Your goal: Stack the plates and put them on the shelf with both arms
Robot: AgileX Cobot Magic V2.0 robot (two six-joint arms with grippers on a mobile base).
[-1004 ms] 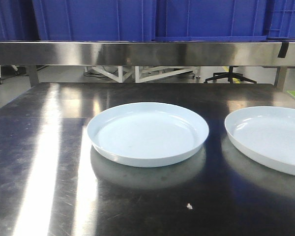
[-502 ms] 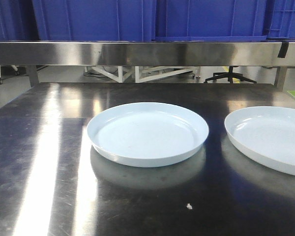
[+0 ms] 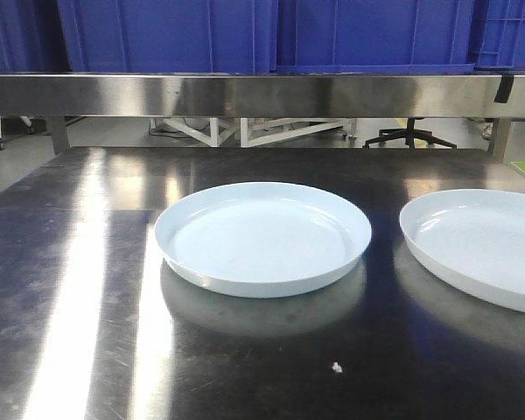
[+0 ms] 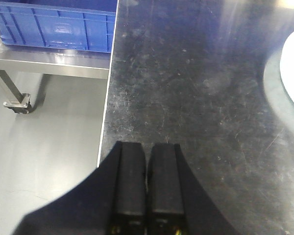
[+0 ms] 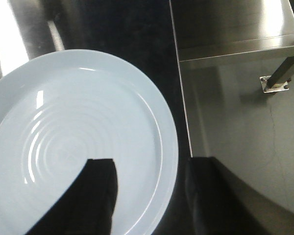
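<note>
Landmark for all positions: centre plate (image 3: 262,236), flat on the bench (image 3: 61,289).

- Second plate (image 3: 477,245) lies to its right, rims apart, not yet stacked. The shelf (image 3: 245,94) rail runs behind and above the centre plate, with blue crates (image 3: 166,35) on top.
- Right tool (image 5: 151,164): jaws spread wide, gripping nothing. It hangs over the second plate's outer rim, one finger above the plate floor and the other beyond the rim, so it straddles the edge.
- Left tool (image 4: 147,149): fingers pressed together, holding nothing, well to the left of the centre plate near the bench edge. A sliver of the plate's rim shows at the right of its view.

Step in hand, as we judge it, is the rim grasp on the second plate. We would lower until the outer finger passes under the lip, then close gently. The glaze looks slippery, so we would lift level and clear the centre plate's rim before setting down concentric.

Writing: none legible. The crate's moulded panel is unreadable.
</note>
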